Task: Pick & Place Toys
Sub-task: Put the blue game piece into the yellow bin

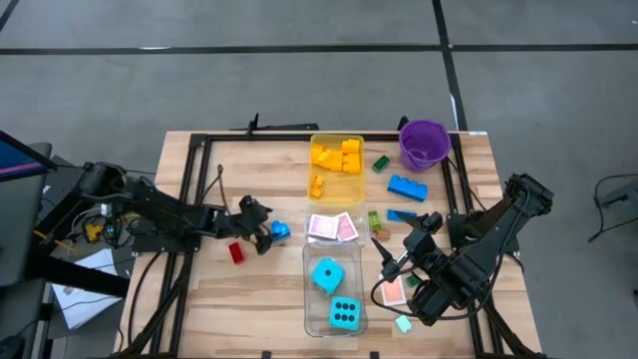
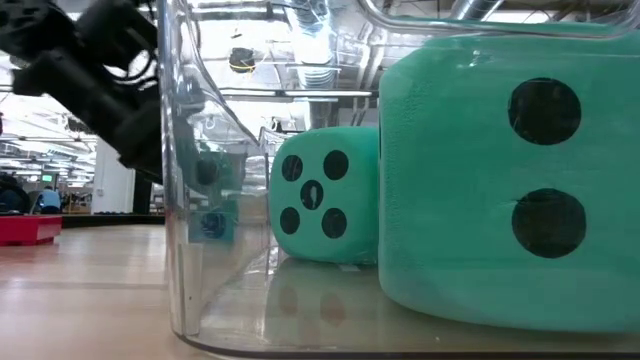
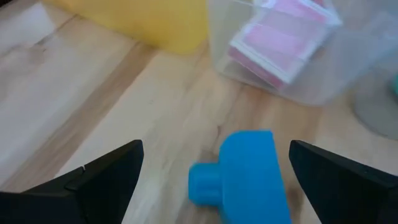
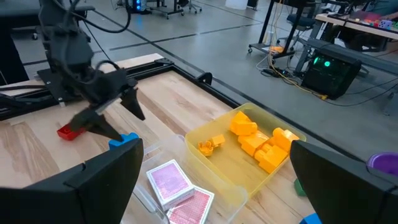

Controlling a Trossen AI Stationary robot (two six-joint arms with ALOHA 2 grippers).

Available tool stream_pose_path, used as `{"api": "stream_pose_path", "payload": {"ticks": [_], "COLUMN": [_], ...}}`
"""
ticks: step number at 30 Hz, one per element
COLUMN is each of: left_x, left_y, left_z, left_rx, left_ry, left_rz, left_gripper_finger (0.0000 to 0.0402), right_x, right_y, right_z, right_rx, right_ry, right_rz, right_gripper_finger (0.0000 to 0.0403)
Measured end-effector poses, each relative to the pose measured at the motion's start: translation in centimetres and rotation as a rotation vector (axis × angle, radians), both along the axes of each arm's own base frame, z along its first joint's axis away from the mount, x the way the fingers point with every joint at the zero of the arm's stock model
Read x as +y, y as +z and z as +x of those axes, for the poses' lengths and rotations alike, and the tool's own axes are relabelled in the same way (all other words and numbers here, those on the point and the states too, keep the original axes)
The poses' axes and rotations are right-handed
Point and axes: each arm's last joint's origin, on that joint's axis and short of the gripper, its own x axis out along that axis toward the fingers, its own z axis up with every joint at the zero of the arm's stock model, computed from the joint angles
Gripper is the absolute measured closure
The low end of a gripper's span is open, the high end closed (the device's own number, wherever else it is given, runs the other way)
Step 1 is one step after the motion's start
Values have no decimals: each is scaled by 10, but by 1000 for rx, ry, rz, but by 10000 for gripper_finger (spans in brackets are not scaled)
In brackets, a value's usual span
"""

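We are observing 2 cyan dice point(image 1: 336, 295) sitting in the clear tray point(image 1: 311, 321) at the near edge. The right gripper point(image 1: 397, 261) is hovering right of it, fingers wide. The left gripper point(image 1: 267, 233) is straddling a blue brick point(image 1: 280, 230), fingers wide. Yellow bricks point(image 1: 339, 156) are filling the far tray point(image 1: 321, 189).

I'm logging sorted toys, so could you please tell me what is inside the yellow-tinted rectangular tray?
The yellow-tinted rectangular tray holds several yellow and orange plastic bricks; pieces hidden beneath the pile cannot be seen.
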Motion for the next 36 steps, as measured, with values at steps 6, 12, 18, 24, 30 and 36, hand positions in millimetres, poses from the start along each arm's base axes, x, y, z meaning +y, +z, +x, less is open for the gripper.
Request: {"api": "stream_pose_path", "payload": {"ticks": [6,12,18,24,30,36], "left_x": [2,5,12,21,22,22], "left_y": [1,16,28,30,29,29], "left_z": [24,42,45,42,41,41], "left_rx": [106,261,333,353,364,371], "left_ry": [40,9,-31,-44,-73,-70], "left_rz": [-27,-84,-164,-233,-277,-277], "left_gripper_finger": [2,2,2,2,2,2], "right_x": [0,0,0,0,0,0], "right_y": [0,0,0,0,0,0], "right_z": [0,0,0,0,0,0], "right_rx": [0,0,-3,-5,-1,-1], "right_ry": [0,0,0,0,0,0], "right_rz": [1,1,4,5,6,7], "right_gripper_finger": [5,5,5,5,5,5]}}
